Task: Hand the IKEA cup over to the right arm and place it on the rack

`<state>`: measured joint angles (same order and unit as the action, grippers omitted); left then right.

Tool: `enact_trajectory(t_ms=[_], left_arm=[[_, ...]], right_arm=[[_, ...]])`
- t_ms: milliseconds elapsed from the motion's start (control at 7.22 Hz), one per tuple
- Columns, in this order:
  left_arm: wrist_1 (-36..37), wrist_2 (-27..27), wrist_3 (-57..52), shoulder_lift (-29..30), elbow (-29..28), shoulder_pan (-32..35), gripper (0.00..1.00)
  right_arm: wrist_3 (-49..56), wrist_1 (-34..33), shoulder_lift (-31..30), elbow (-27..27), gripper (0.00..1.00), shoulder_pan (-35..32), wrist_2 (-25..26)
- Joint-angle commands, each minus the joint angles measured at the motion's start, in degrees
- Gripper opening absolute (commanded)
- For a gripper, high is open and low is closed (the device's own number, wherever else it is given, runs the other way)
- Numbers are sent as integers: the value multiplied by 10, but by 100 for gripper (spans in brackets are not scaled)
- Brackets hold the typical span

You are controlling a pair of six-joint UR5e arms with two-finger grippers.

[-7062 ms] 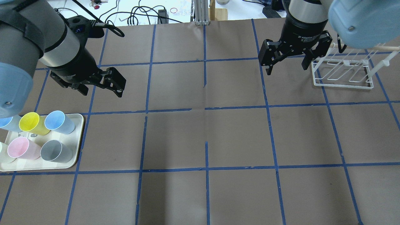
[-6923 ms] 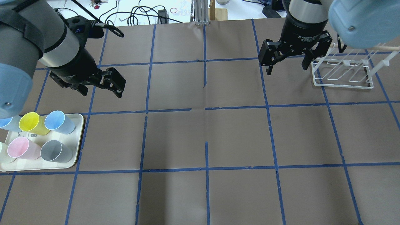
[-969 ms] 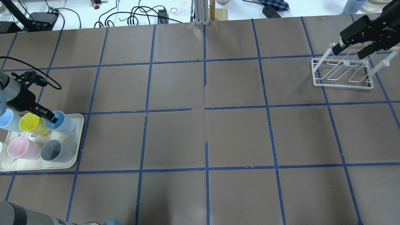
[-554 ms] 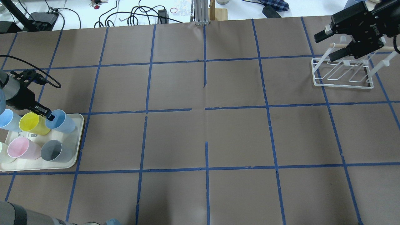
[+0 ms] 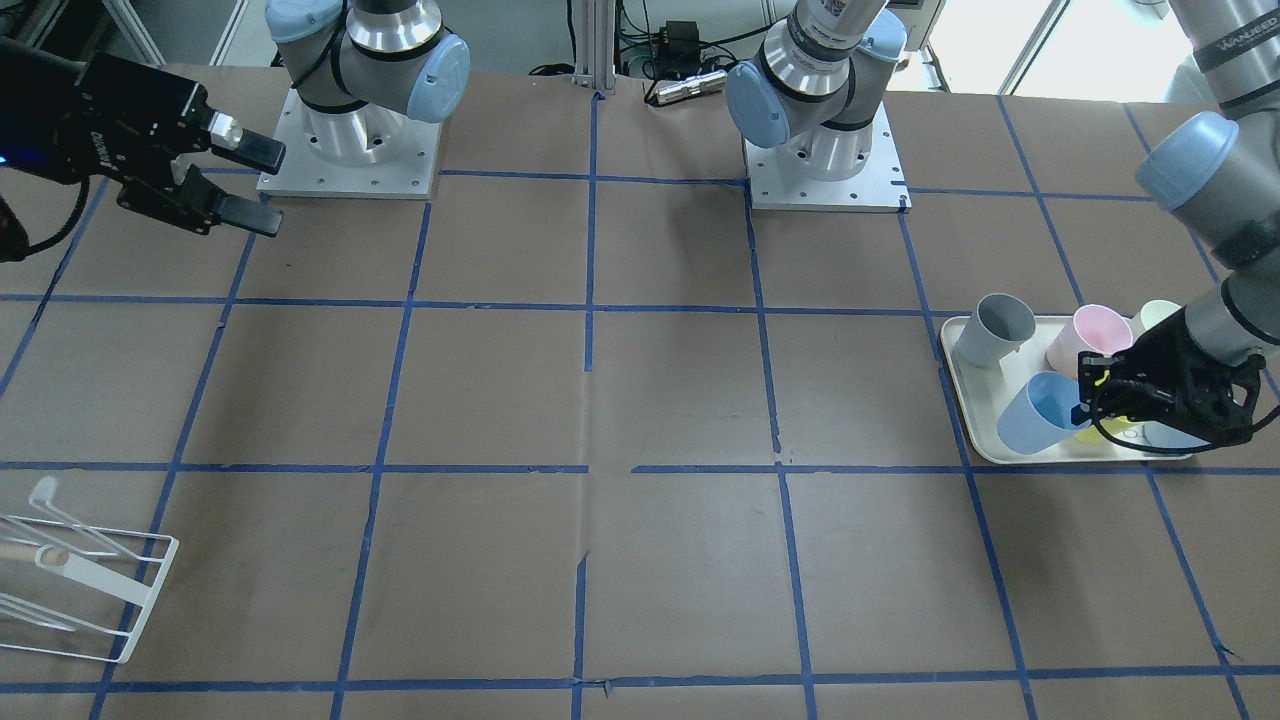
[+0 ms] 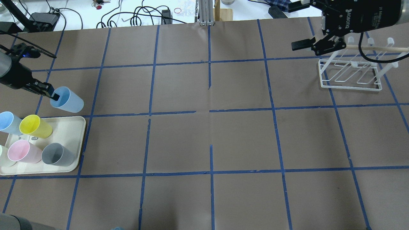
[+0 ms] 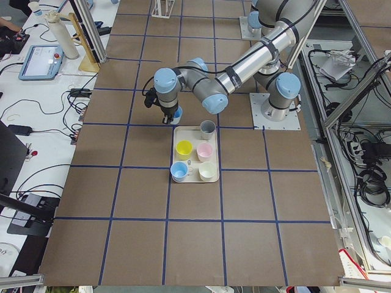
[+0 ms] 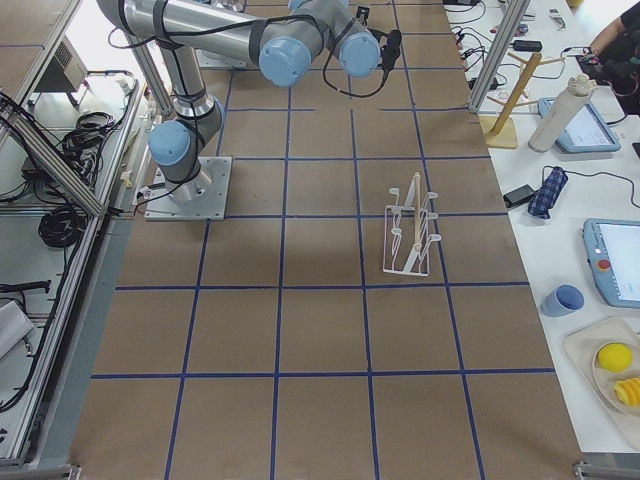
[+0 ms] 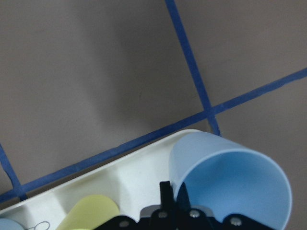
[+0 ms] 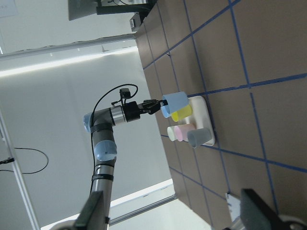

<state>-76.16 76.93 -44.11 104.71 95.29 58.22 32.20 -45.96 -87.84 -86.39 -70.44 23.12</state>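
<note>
The IKEA cup (image 6: 69, 101), pale blue with a blue inside, hangs tilted in the air just beyond the tray's far edge. My left gripper (image 6: 53, 95) is shut on its rim, one finger inside and one outside. The cup also shows in the front view (image 5: 1035, 412), the left wrist view (image 9: 230, 179) and the right wrist view (image 10: 173, 102). My right gripper (image 6: 299, 24) is open and empty, held in the air left of the white wire rack (image 6: 351, 72). The rack also shows in the front view (image 5: 70, 580) and the right side view (image 8: 410, 225).
A cream tray (image 6: 68, 134) at the near left holds a yellow cup (image 6: 33, 126), a pink cup (image 6: 22, 151), a grey cup (image 6: 57, 154) and a paler blue cup (image 6: 8, 123). Cables and clutter lie beyond the table's far edge.
My left gripper has lifted the blue cup off the tray and carried it up and away from it. My right gripper has moved left, away from above the rack, still open.
</note>
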Motion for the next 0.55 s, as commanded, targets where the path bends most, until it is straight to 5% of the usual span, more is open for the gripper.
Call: enact_trajectory(t_ms=[0,415], left_arm=[[-135,-116,181,-20,-66,56,0],[-239,-341,394,-60,-70,93,0]], right_arm=[[-3,40,-1,0,100,-54,-80],[-7,38,1,0,100,-84,-143]])
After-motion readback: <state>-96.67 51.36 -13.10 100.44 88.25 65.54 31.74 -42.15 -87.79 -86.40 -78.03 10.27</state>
